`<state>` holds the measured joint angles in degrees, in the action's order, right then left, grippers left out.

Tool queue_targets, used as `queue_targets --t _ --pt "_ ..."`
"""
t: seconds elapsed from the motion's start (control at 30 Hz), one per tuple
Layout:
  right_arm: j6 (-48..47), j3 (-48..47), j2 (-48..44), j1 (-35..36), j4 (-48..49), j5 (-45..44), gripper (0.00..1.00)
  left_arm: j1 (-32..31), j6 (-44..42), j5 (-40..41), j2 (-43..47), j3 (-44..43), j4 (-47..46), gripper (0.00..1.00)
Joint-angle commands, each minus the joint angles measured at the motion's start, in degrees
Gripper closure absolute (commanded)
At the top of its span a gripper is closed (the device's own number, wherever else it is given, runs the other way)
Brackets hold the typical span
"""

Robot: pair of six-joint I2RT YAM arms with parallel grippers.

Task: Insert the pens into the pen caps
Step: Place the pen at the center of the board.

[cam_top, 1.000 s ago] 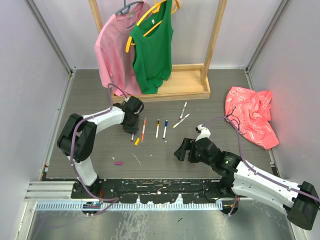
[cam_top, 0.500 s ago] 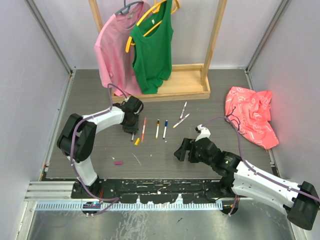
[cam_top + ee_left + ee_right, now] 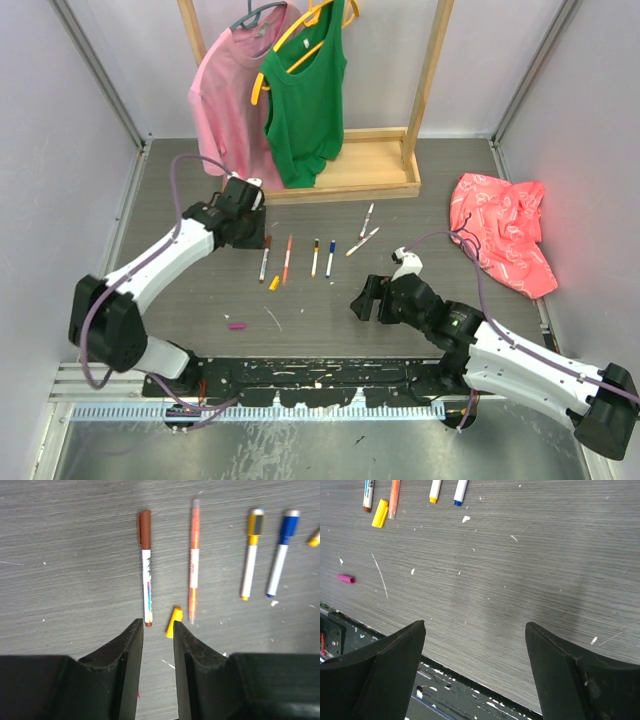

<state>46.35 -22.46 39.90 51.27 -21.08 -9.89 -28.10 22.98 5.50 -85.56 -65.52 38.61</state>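
Grippers both empty — left gripper (image 3: 158,630) barely parted near the yellow cap (image 3: 174,622), right gripper (image 3: 475,627) spread wide, well apart from it.

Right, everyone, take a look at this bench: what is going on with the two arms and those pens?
Neither arm is holding anything. The left gripper hovers just short of the brown-capped pen, jaws narrowly apart and empty. That pen lies flat on the table beside the orange pen. A loose yellow cap lies by the orange pen's near end, and a magenta cap lies apart, closer to the table's near edge. The right gripper hangs wide open over bare table.
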Motion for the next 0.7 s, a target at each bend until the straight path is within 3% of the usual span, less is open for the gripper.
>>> queue_targets --t 0.0,0.3,0.67 --pt "-3.12 -4.74 -0.32 -0.14 -2.36 -5.77 0.14 0.20 -2.91 -2.61 9.66 1.45 1.08 0.68" --pt "-9.55 -15.96 7.65 -0.48 -8.26 -13.21 0.16 0.24 -4.96 -4.39 31.92 8.56 2.64 0.57" --pt "-11.65 -26.98 25.09 -7.63 -6.49 -14.05 0.20 0.22 -6.44 -3.13 43.59 13.53 7.28 0.47"
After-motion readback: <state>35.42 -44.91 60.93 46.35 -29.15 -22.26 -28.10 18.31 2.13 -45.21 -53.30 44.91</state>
